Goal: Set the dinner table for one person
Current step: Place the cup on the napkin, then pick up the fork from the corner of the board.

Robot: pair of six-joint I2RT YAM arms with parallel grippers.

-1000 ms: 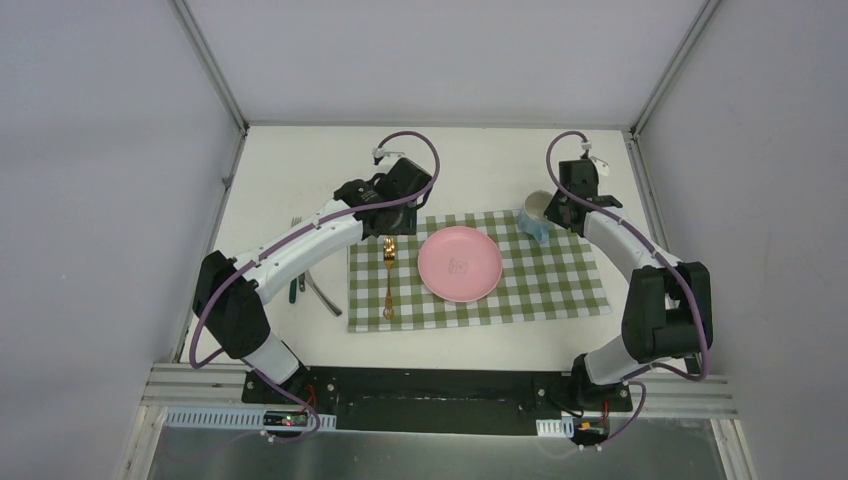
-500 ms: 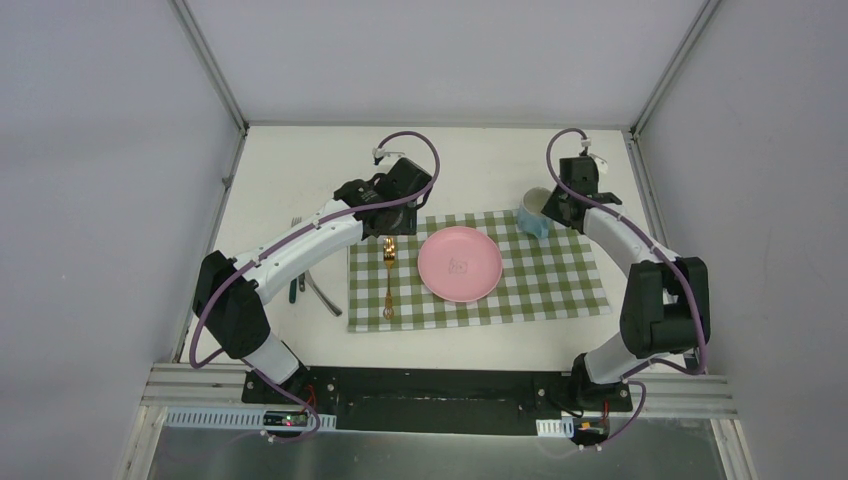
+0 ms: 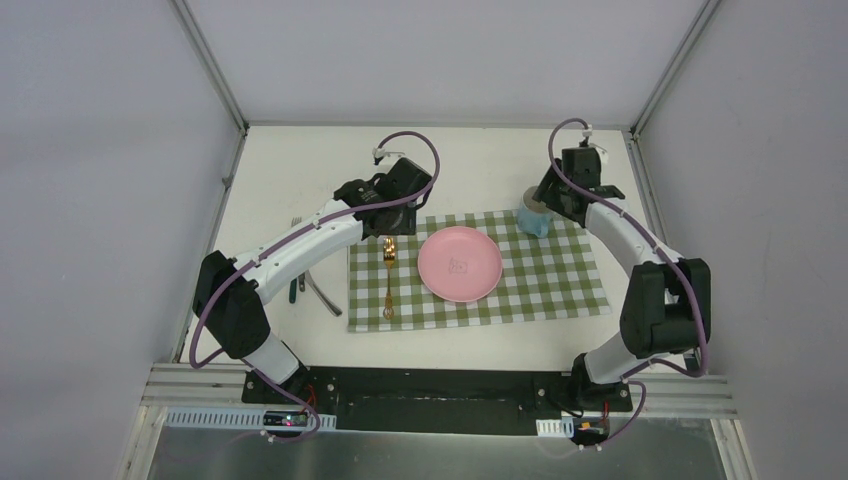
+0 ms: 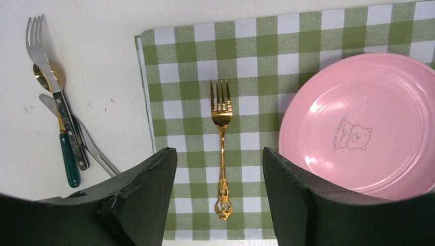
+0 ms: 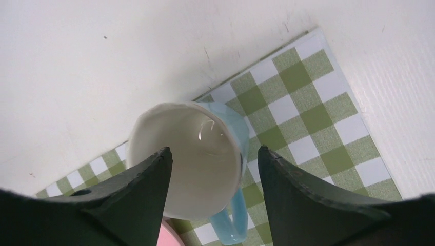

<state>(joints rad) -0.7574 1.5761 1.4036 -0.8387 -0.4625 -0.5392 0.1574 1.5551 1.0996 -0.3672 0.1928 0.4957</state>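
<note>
One change: mug (image 5: 184, 154) now upright on cloth (image 5: 302, 110), right jaws spread

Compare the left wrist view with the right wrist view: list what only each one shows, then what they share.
Only the left wrist view: the gold fork lying on the cloth, the spare cutlery on the bare table, and the open left pincer. Only the right wrist view: the blue cup at the cloth's corner, below the open right pincer. Both: the checked cloth, the white table, and the pink plate, a mere sliver in the right view.
</note>
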